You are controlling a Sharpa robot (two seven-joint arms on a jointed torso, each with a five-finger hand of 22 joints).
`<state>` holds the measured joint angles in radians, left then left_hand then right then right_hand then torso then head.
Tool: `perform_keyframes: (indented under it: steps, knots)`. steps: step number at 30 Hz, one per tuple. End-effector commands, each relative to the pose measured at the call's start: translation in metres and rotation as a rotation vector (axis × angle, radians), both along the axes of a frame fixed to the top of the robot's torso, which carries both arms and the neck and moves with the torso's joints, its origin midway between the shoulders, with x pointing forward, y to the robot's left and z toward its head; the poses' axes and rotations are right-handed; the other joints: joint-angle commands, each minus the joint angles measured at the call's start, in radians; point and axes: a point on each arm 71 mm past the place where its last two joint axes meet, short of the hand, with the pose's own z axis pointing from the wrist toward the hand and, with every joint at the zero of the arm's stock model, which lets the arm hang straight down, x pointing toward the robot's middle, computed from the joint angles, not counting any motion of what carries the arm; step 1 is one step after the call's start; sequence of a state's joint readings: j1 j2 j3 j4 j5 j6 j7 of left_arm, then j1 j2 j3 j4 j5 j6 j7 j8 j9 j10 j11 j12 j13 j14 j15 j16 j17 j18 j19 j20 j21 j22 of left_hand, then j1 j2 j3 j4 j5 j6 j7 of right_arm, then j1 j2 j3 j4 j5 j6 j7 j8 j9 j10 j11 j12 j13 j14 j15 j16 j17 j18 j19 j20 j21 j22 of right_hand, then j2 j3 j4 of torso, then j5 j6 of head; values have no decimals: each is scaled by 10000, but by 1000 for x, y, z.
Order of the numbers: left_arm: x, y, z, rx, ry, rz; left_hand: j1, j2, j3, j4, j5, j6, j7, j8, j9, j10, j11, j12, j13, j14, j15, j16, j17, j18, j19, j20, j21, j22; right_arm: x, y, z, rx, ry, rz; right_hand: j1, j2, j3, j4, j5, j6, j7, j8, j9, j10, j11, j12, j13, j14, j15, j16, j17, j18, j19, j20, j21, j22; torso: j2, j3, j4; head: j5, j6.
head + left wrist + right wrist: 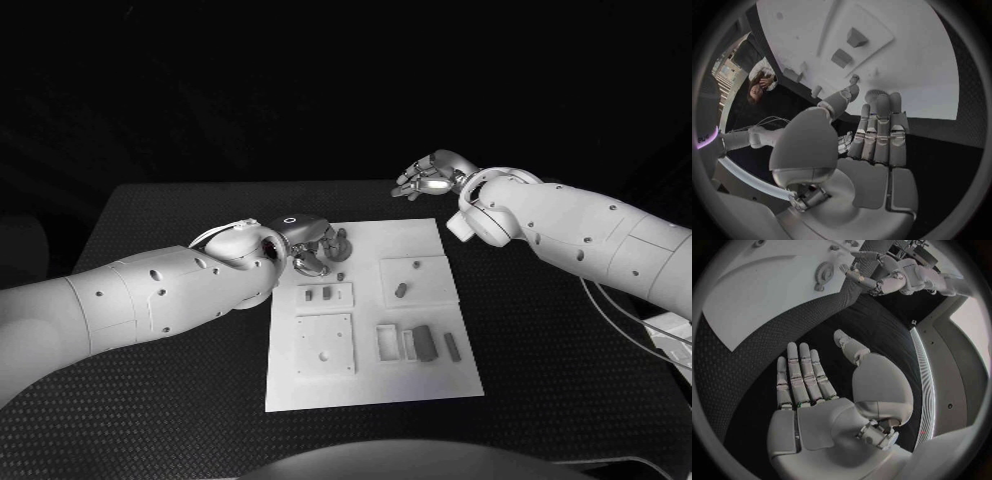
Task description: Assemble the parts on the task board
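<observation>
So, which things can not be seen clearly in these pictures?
- Head view: the left robot hand covers the task board's far-left corner; what lies under it is hidden.
- Head view: the small parts are too small to tell their shapes.
- Head view: the right robot hand faces away beyond the board; the right wrist view shows it open, holding nothing.

One task board [433, 375], two robot hands [310, 245] [430, 175].

Task board [418, 385]: on the table [173, 400], centre.
Left hand [307, 245]: at the board's 10 o'clock corner, over its edge.
Right hand [430, 176]: at 12 o'clock, beyond the board, over the table.
Parts [418, 343]: across the board, left and right.
</observation>
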<state>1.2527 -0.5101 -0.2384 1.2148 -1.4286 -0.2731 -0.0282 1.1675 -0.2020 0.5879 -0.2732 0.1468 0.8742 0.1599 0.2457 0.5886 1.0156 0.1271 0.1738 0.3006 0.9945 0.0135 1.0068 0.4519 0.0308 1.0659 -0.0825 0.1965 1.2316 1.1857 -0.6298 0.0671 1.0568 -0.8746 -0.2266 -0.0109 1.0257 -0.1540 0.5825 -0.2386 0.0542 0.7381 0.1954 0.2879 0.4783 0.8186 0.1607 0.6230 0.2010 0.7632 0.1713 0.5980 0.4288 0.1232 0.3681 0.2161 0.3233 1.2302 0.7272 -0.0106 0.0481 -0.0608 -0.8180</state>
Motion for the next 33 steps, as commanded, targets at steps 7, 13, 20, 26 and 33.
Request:
perform_keyframes:
  steps: [7,13,20,26,33]
  knots:
    - [1,-6,-8,215,236,-281,-43,291,-136,-60,105,74,-200,-14,-139,310,-76,-343,-262,232,-41,276,112,151,274,-56,-22,125,0,2,0,34,-47,156,63,15,-31,24,-44,-73,275,29,-17,36,23,-65,-22,-47,5,-48,-1,-161,-71,5,-47,21,17,-1,-15,-36,-22]
    - [-2,-12,-14,284,401,-437,-17,455,-159,-75,112,227,-252,40,-198,518,-141,-452,-361,242,-101,427,160,145,343,-105,9,234,-1,3,0,42,-54,174,63,15,-32,23,-45,-73,275,30,-18,36,23,-64,-24,-47,6,-48,-1,-162,-73,5,-49,23,13,2,-4,-65,-50]
    - [-6,-17,-22,315,484,-561,3,607,-168,-90,116,365,-288,81,-264,841,-180,-489,-418,294,-140,552,182,141,438,-156,44,343,-1,3,1,47,-54,186,64,16,-33,22,-44,-74,275,31,-19,35,24,-64,-29,-48,7,-49,0,-163,-74,5,-53,27,11,-1,-9,-95,-63]
    - [-6,-19,-22,352,490,-598,33,668,-173,-106,118,475,-301,116,-310,1094,-221,-510,-447,357,-183,667,206,150,534,-195,84,436,-1,3,1,47,-52,187,64,17,-34,22,-45,-74,276,32,-20,35,25,-63,-32,-48,8,-49,1,-164,-76,5,-56,30,9,6,-12,-111,-81]
    - [-4,-19,-24,415,509,-564,94,834,-127,-101,123,615,-262,162,-356,1322,-254,-549,-476,416,-216,790,229,154,623,-235,119,534,-1,4,1,52,-52,203,62,18,-36,22,-45,-74,276,33,-21,36,26,-62,-37,-49,9,-50,2,-166,-77,6,-60,35,-4,7,1,-128,-83]
